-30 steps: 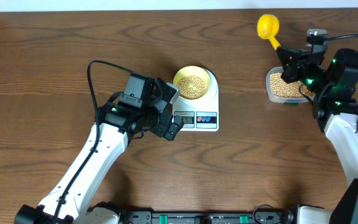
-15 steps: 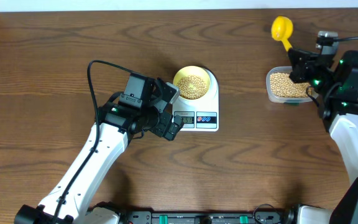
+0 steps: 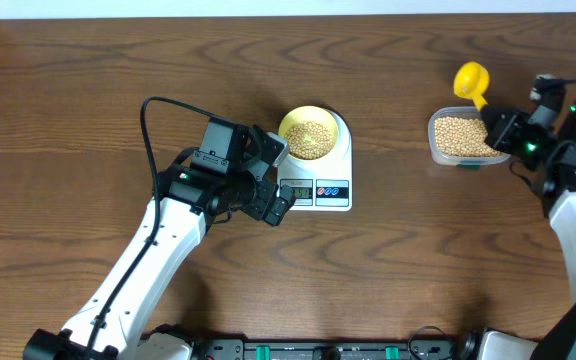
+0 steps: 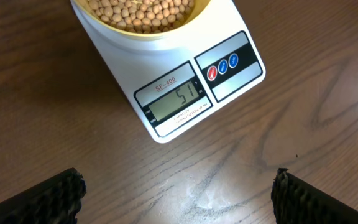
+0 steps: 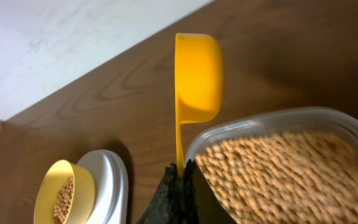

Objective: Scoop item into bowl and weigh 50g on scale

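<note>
The pale yellow bowl (image 3: 309,135) stands on the white scale (image 3: 338,190) and holds tan beans (image 4: 145,12). The scale's display (image 4: 178,99) reads 51. My left gripper (image 3: 276,180) (image 4: 179,194) hovers open at the scale's front left corner, with only bare wood between its fingers. My right gripper (image 3: 500,127) (image 5: 182,173) is shut on the handle of a bright yellow scoop (image 3: 470,78) (image 5: 197,74). The scoop's cup is turned on its side just beyond the far rim of the bean tub.
A clear plastic tub (image 3: 434,150) (image 5: 229,127) full of beans (image 5: 284,174) sits at the right, under my right gripper. A white surface (image 5: 55,43) borders the table's far edge. The left arm's black cable (image 3: 148,130) loops over the wood to the left of the scale.
My right gripper has carried the scoop to the right and nearer, from beyond the tub's left end to its far right rim. The left arm, bowl and scale have not moved.
</note>
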`<control>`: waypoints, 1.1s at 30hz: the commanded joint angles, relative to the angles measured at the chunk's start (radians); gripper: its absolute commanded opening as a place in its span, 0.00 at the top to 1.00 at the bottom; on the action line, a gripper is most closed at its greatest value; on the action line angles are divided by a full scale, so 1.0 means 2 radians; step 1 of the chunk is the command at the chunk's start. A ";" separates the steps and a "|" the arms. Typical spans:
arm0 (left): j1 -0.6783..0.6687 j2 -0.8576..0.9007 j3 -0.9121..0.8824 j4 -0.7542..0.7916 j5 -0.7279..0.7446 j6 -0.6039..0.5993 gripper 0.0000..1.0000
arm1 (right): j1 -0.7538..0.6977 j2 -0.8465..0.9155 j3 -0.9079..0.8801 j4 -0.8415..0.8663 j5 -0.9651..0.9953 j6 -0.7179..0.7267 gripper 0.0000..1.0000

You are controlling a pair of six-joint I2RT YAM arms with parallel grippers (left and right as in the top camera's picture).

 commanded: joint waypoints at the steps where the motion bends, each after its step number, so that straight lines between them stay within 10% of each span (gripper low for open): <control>1: -0.001 0.002 -0.003 0.001 -0.003 0.007 0.02 | -0.016 -0.023 0.003 -0.028 -0.006 -0.004 0.99; 33: -0.001 0.002 -0.003 0.001 -0.003 0.007 0.02 | 0.068 -0.040 0.003 -0.150 0.257 -0.317 0.99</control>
